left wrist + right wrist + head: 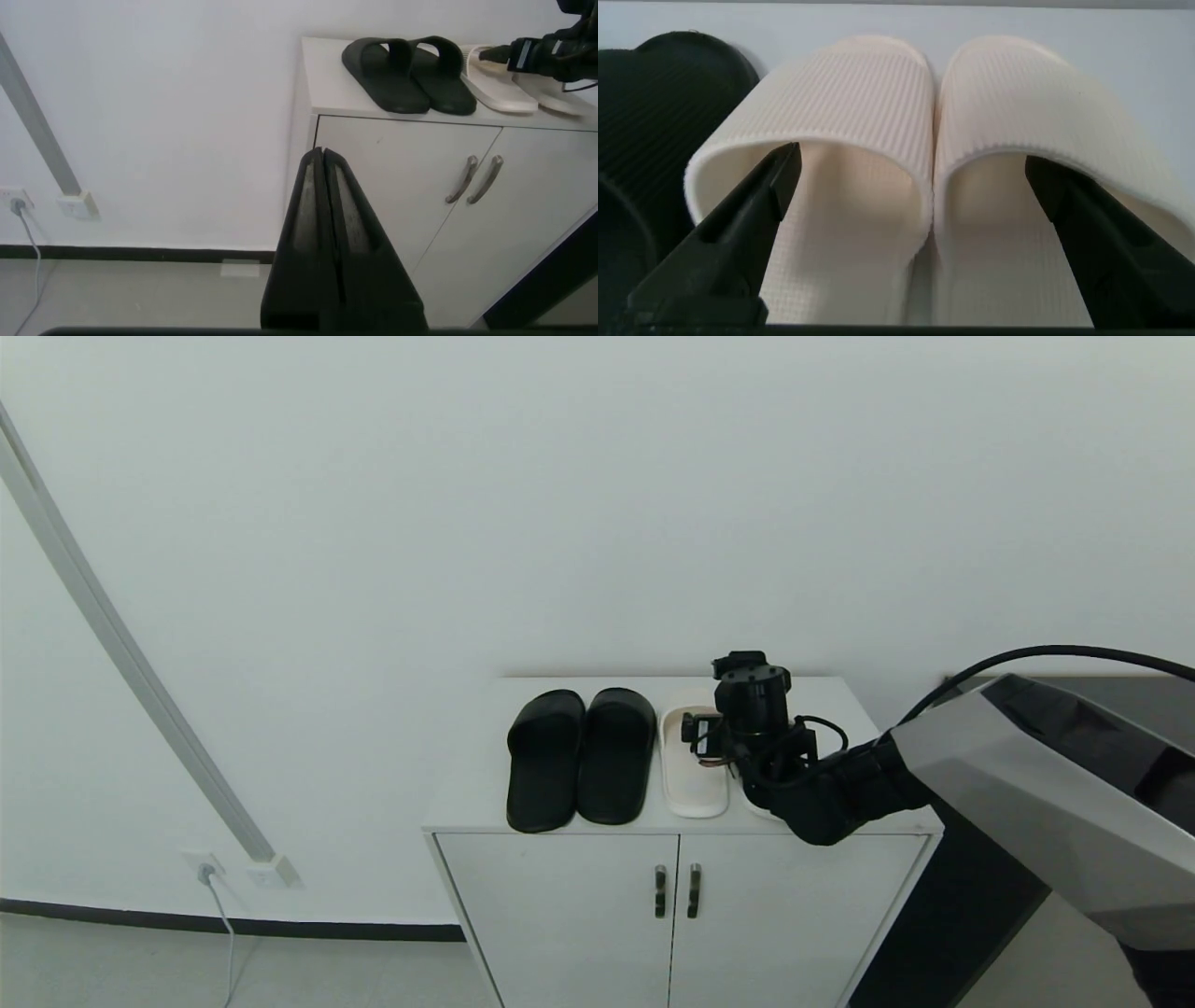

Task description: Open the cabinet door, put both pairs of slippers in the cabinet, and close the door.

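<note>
A white two-door cabinet (560,915) stood against a pale wall, both doors shut, their two handles (677,890) side by side at the middle seam; on its top lay a pair of black slippers (579,758) toward the left edge and, just beside them, a pair of white slippers (693,789) toward the right edge; every slipper ran lengthwise from the front edge to the back, toes to the wall; the right hand (913,163) hung low over the white pair from the heel side, its fingers wide apart, one at the strap opening of each slipper, holding nothing; whether they touched the slippers could not be told; the spread lay across the pair's long axis, so closing would likely press the two together; the left hand (323,159) was fully closed and empty, low and well apart from the cabinet's left side; the right arm was plainly nearer.
</note>
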Motion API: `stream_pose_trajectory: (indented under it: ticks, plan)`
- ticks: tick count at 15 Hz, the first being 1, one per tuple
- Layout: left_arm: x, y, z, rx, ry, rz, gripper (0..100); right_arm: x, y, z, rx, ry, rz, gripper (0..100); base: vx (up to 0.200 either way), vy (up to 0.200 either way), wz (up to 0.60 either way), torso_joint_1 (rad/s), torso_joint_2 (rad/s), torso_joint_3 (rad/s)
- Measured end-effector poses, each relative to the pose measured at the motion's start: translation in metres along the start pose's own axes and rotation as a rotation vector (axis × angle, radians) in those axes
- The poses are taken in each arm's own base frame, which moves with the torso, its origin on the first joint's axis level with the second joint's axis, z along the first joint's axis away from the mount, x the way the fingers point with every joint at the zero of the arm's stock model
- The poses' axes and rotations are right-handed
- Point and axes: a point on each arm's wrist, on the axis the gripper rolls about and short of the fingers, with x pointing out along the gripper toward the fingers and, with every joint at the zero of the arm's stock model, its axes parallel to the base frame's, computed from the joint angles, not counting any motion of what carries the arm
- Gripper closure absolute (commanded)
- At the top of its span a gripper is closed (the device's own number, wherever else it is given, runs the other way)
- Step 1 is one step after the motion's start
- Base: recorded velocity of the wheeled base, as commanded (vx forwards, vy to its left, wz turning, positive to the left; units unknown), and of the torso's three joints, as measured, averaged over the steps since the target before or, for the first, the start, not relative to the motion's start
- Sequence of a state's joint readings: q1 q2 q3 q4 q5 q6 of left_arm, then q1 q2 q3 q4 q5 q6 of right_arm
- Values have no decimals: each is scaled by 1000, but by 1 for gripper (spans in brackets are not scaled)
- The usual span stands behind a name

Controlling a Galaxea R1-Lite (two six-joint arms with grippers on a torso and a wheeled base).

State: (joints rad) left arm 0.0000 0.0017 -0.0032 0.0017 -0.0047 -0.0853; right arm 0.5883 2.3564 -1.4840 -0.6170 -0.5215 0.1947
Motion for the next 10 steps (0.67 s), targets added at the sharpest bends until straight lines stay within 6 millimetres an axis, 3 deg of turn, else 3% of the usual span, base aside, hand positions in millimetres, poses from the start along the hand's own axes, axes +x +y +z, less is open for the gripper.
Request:
stream_pose_trajectory:
  ticks: [5, 6, 10]
  plan:
    - [0, 0, 0, 0, 0, 0, 100, 18, -3, 0, 4, -8, -21, 0, 0, 0, 0, 0, 0, 0]
    - [0, 0, 0, 0, 0, 0, 100, 21, -2, 0, 4, -11, -22, 100, 0, 0, 0, 0, 0, 0]
    - [0, 0, 0, 0, 0, 0, 100, 24, -2, -4, 1, -7, -24, 100, 0, 0, 0, 0, 0, 0]
